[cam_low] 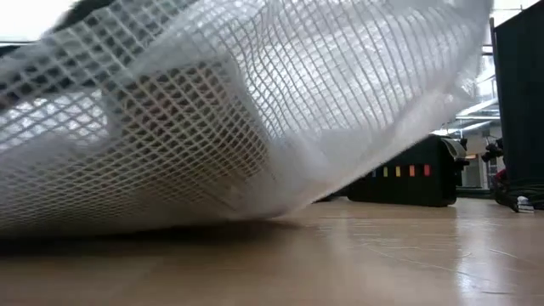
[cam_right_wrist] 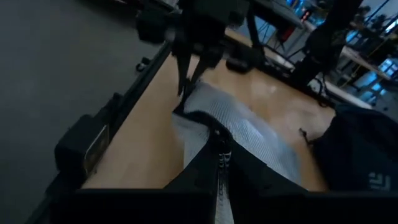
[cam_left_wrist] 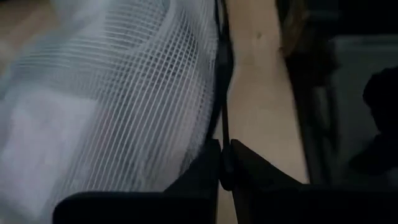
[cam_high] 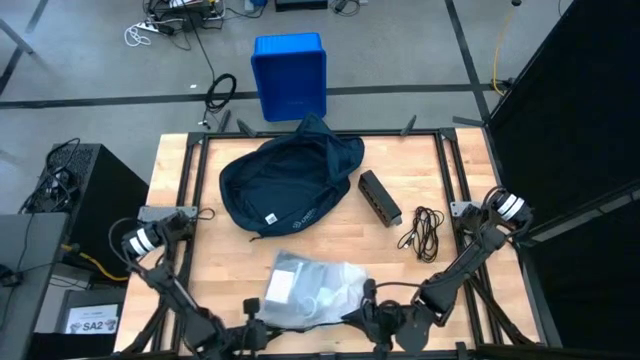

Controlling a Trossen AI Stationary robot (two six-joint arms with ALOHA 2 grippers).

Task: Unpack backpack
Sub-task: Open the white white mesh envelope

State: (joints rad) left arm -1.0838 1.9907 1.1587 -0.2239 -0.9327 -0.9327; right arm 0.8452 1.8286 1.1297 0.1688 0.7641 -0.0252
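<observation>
The dark navy backpack (cam_high: pixel 290 185) lies slumped on the table's far middle, and no gripper touches it. A translucent white mesh pouch (cam_high: pixel 310 290) with a pale packet inside sits near the table's front edge; it fills the low view (cam_low: pixel 238 110). My left gripper (cam_high: pixel 260 322) is shut on the pouch's left end. My right gripper (cam_high: pixel 363 312) is shut on its right end. The right wrist view shows the left gripper (cam_right_wrist: pixel 188 84) at the pouch's far corner. My left gripper pinches the pouch's dark zipper edge (cam_left_wrist: pixel 222 146) between its two fingers, coming in slanting downward from the table's left. My right gripper pinches the pouch's edge (cam_right_wrist: pixel 214 138) at the right end, slanting down from the table's right. The pouch hangs between both holds, with its right side (cam_low: pixel 408 127) raised off the table and its left side low.
A black rectangular box (cam_high: pixel 380 197) and a coiled black cable (cam_high: pixel 425 232) lie right of the backpack. A bright blue plastic bin (cam_high: pixel 290 75) stands on the floor beyond the far edge. Bare wood shows between the pouch and the backpack.
</observation>
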